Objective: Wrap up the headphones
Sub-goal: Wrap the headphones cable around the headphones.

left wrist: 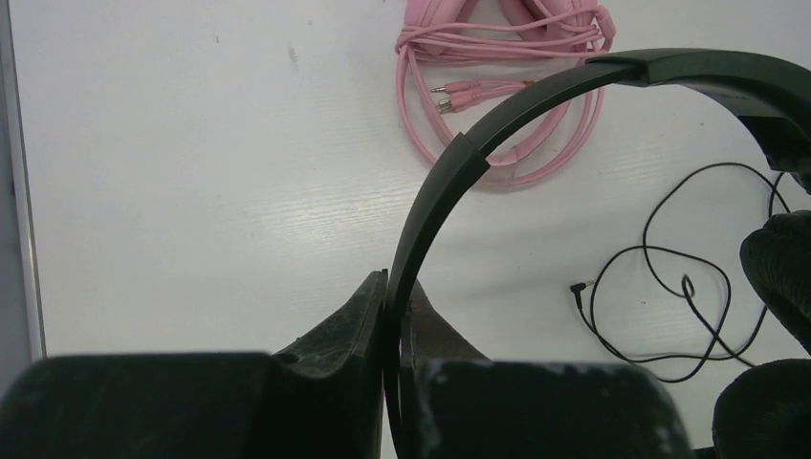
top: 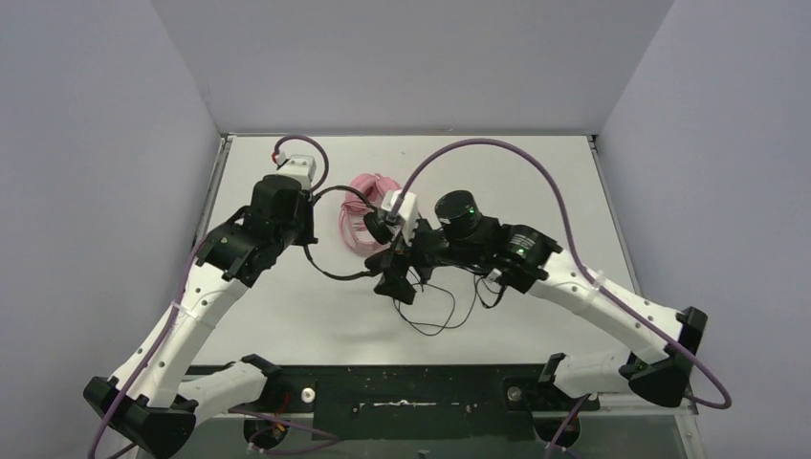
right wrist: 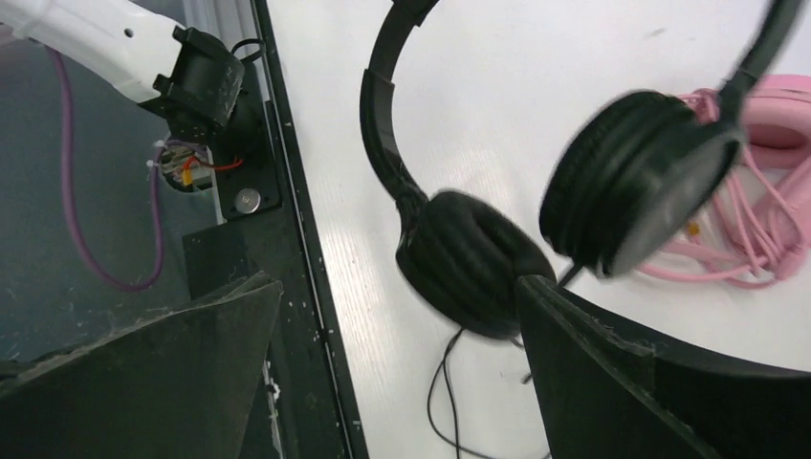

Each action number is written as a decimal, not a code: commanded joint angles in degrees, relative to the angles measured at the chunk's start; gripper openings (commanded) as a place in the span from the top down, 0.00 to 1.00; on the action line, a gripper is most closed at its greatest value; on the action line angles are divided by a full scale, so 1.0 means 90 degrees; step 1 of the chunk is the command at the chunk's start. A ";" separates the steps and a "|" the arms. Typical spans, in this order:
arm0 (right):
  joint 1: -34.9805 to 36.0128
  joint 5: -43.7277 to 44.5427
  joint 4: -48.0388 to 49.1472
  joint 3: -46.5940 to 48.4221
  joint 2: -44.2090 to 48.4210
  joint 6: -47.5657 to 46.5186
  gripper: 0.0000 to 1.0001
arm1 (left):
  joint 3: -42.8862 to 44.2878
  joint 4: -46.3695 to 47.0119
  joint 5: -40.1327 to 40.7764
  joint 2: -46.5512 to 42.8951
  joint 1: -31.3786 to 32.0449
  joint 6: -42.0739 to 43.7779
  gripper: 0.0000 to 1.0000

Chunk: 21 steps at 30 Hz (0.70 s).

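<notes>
**Inspector A:** Status of the wrap?

**Inspector B:** Roughly half done, in my judgement. The pink headphones (top: 368, 206) lie on the table (top: 536, 172) with the pink cable (left wrist: 497, 86) gathered in loops against them and its plugs (left wrist: 449, 96) tucked at the bundle. That pair appears finished.

**Inspector A:** And the second pair?

**Inspector B:** The black headphones (right wrist: 478, 263) are held up in the air, to the left of and partly over the pink headphones. The left gripper (left wrist: 392, 287) is pinched tight on the headband (left wrist: 459, 163). The black cable (left wrist: 660, 287) sprawls in slack curls on the table, nearer than the pink pair, and no turn of it goes round the headset. All of that winding remains.

**Inspector A:** The other arm?

**Inspector B:** The right gripper (right wrist: 397, 282) stands wide, with one black ear cup (right wrist: 636, 182) beside its fingers and nothing held. I judge it is placed to take the cable or a cup.

**Inspector A:** Any brands, labels or writing?

**Inspector B:** None legible on either headset, on the cables or on the table. Small marks, if present, are too blurred to read.
</notes>
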State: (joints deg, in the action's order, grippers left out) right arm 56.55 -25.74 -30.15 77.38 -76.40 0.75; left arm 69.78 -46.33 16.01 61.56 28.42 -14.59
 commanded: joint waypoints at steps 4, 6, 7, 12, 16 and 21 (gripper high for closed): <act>-0.0527 0.1041 -0.0974 -0.0018 0.1607 -0.0451 0.00 | 0.0513 0.0323 -0.0262 -0.0065 -0.0104 -0.0321 1.00; -0.0919 0.1224 -0.0641 -0.0603 0.1853 -0.0606 0.00 | 0.0736 0.0115 -0.0567 -0.0036 -0.0177 -0.0402 1.00; -0.1244 0.1199 -0.0397 -0.0799 0.1940 -0.0586 0.00 | 0.0831 0.0046 -0.0736 -0.0018 -0.0225 -0.0431 1.00; -0.2794 -0.0638 0.1519 -0.2527 0.2108 -0.0085 0.00 | 0.1368 -0.0499 -0.1515 0.0079 -0.0527 -0.0512 1.00; -0.2829 -0.1253 0.3576 -0.3824 0.2310 -0.0177 0.00 | 0.1671 -0.0833 -0.2156 0.0135 -0.0777 -0.0607 1.00; -0.2826 -0.1823 0.5277 -0.4645 0.2257 -0.0103 0.00 | 0.1905 -0.1046 -0.2461 0.0125 -0.0940 -0.0722 1.00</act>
State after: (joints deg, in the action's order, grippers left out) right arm 30.89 -34.72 -6.02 37.43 -57.87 -0.80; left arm 83.11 -55.44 -0.23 63.00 21.19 -18.94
